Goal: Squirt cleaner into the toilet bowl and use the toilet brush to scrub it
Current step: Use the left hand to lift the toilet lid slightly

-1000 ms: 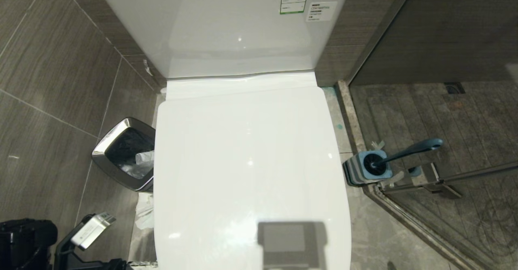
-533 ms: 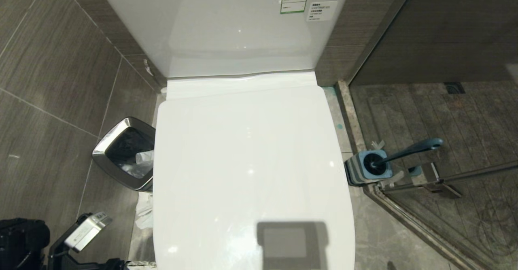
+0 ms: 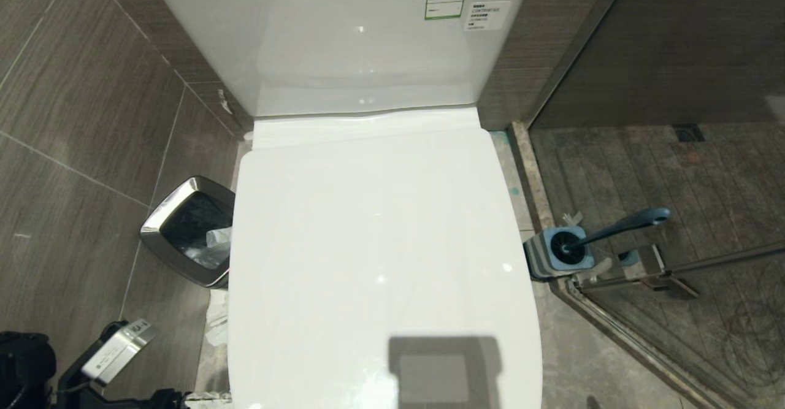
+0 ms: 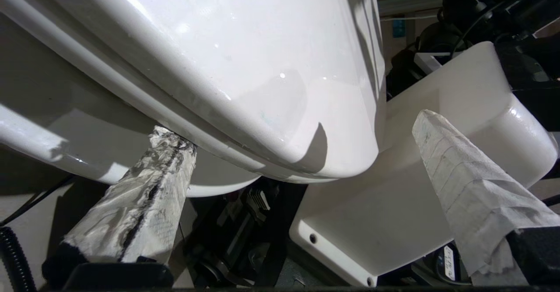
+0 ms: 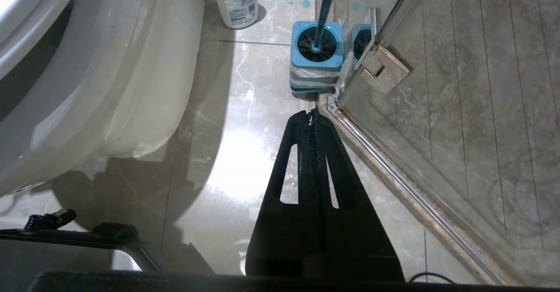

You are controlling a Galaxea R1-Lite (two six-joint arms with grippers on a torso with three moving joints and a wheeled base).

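Rightward, toilet brush [image 3: 613, 230] handle aslant.

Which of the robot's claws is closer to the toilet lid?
The left claw: it is open, its taped fingers straddling the front edge of the partly raised toilet lid. The right claw is shut, above the floor beside the toilet.
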